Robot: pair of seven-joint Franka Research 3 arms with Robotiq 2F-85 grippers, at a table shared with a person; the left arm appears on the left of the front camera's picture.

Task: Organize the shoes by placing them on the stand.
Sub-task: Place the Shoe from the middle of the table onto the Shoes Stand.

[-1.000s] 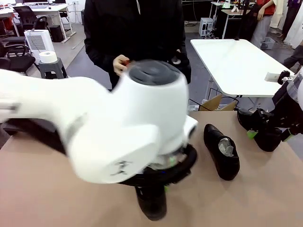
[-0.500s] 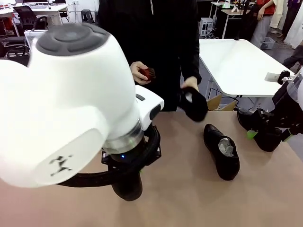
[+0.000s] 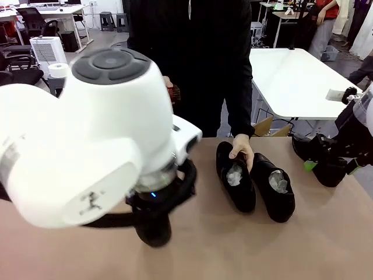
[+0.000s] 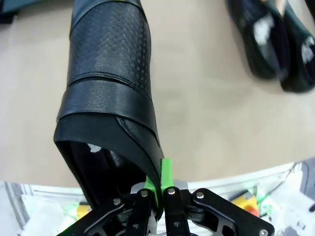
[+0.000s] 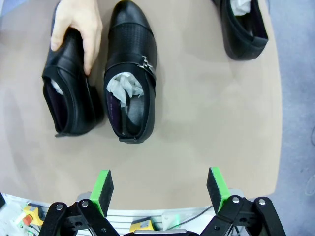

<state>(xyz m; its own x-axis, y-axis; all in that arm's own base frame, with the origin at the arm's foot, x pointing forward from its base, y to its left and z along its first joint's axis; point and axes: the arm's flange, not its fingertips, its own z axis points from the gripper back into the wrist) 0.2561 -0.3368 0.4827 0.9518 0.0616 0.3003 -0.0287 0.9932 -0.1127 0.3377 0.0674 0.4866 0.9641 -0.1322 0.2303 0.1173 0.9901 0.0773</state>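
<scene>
Black shoe (image 4: 106, 73) pinched in left jaws; right jaws spread wide.

Tan tabletop (image 3: 245, 251), plain surface. Two black shoes lie on it side by side right of centre, white paper inside: the left shoe (image 3: 236, 184) with a person's hand (image 3: 242, 150) on its far end, the right shoe (image 3: 274, 188) untouched. Well apart near the right edge lies a third shoe (image 5: 242, 27). At near left is a fourth shoe (image 3: 154, 232), contact with tabletop unclear.
</scene>
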